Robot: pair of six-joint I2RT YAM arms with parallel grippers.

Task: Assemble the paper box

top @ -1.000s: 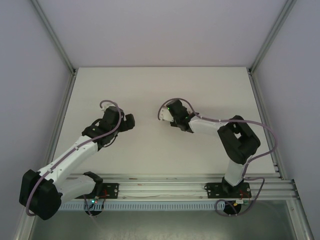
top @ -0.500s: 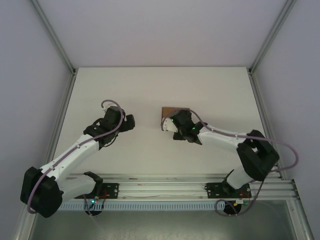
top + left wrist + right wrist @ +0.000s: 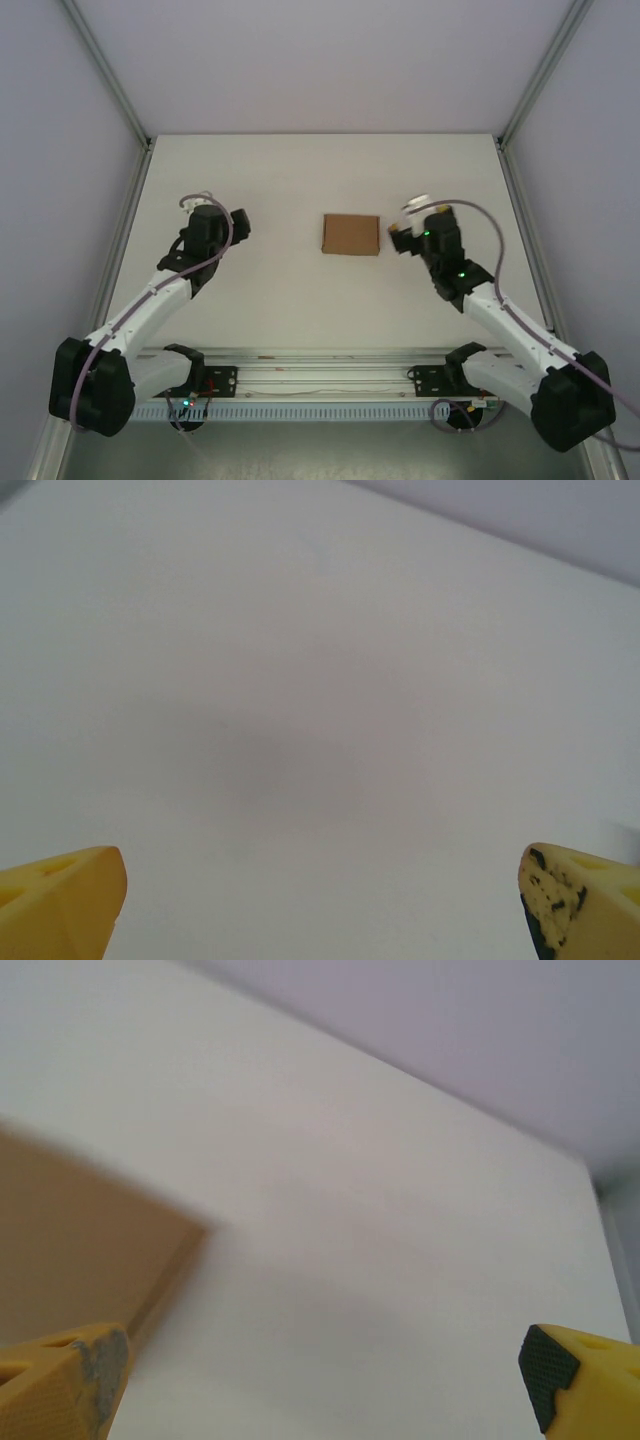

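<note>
finds the paper box folded shut and resting alone at the middle of the table, long axis running side to side in the top view. places it to the left of the right claw, near but apart, with a brown corner showing low at the left of the right wrist view. places it well apart from the left claw, off to that claw's right, and so reckons the right arm the nearer. shows both claws spread wide and gripping nothing, with bare table between the yellow fingertips. a second ago had the right arm stretched over the centre, hiding the box; half a second ago bared only its far edge; now has that arm drawn back rightward, leaving the box free. has also swung the left claw outward, farther from the centre. probably calls for both arms to draw back to rest, leaving the finished box where it lies.
</note>
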